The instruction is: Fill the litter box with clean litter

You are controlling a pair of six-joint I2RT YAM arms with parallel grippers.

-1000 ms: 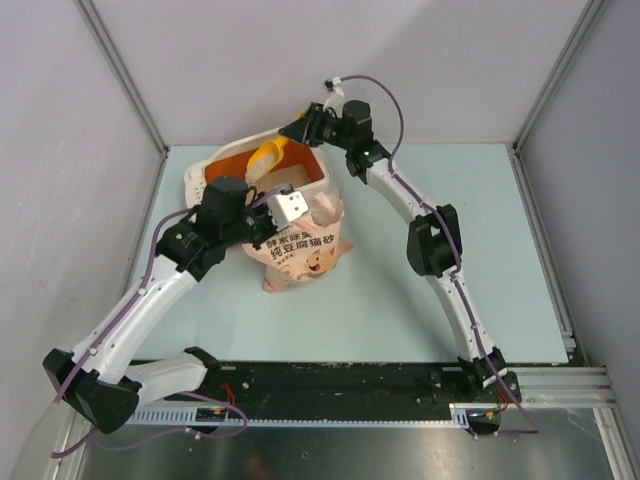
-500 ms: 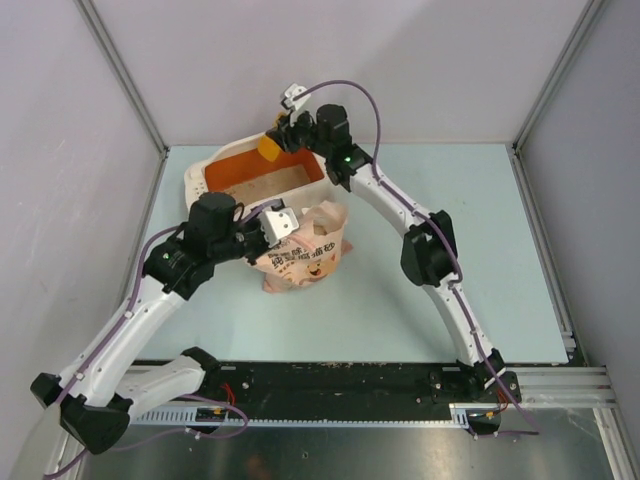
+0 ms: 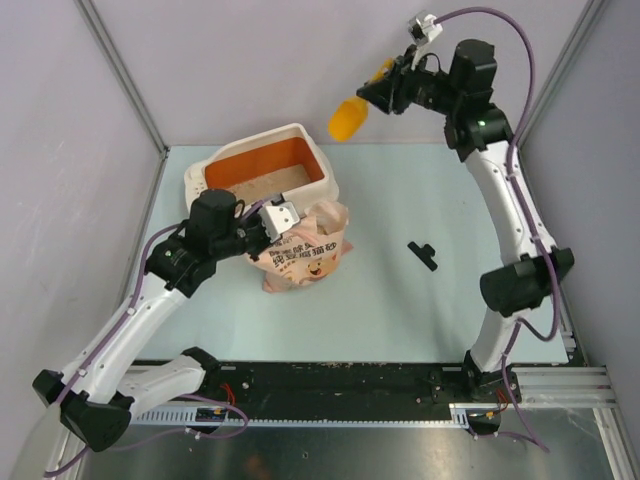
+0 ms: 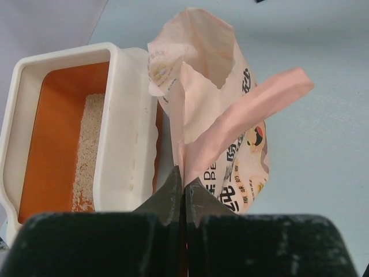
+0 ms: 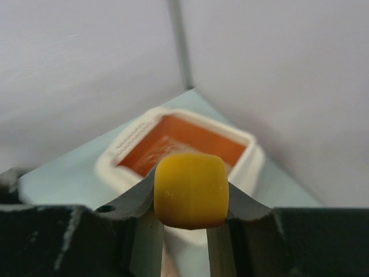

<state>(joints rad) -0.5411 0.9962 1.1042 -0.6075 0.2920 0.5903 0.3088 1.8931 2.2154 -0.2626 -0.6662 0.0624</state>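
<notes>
The litter box (image 3: 301, 131), cream-white outside and orange inside, stands at the back left of the table. A thin layer of pale beige litter (image 3: 268, 183) lies along its near side. My left gripper (image 3: 268, 237) is shut on the top edge of the pink-beige printed bag (image 3: 306, 254), which stands against the box's near wall. The left wrist view shows the left gripper (image 4: 184, 184), bag (image 4: 225, 115), box rim (image 4: 124, 115) and litter (image 4: 89, 150). My right gripper (image 3: 380, 88) is shut on a yellow-orange scoop (image 3: 347, 118), held high, right of the box. The right wrist view shows the right gripper (image 5: 190, 199), scoop (image 5: 190, 190) and box (image 5: 136, 134).
A small black part (image 3: 424, 255) lies on the table, right of the bag. Grey walls with metal frame posts close the back and both sides. The black rail with the arm bases runs along the near edge.
My right arm has lifted the scoop out of the litter box and swung it up and to the right. My left gripper has stayed shut on the bag.
</notes>
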